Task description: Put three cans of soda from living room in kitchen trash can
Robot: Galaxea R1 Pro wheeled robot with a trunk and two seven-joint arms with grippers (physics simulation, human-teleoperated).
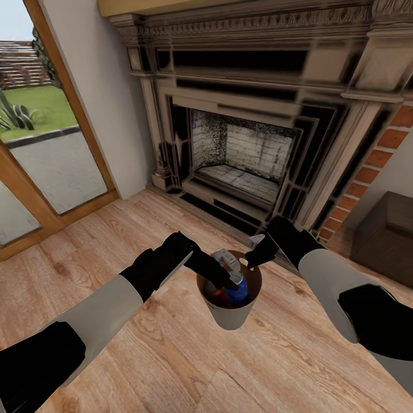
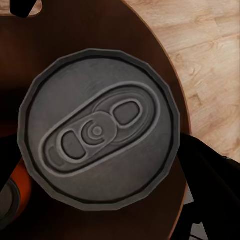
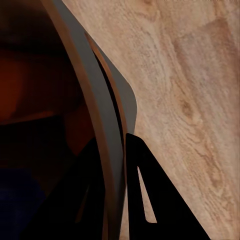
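Loading last soda can (image 2: 97,131) into the trash can (image 1: 230,318): it sits upright, silver top up, long axis vertical, above the orange cans (image 1: 216,297) already inside. Left gripper (image 1: 225,274) reaches into the mouth; can't tell whether its fingers are closed. Right gripper (image 3: 122,187) pinches the bin rim, holding it above the plank floor (image 1: 172,355), near the fireplace (image 1: 246,155). Next, probably: release, withdraw left, carry bin to the kitchen.

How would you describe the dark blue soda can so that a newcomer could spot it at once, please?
Start at the ornate dark fireplace. Before it, over the wood plank floor, hangs a small tapered pale bin between two black grippers. Upright in the bin's mouth is the dark blue soda can, above the orange cans; only it is blue.
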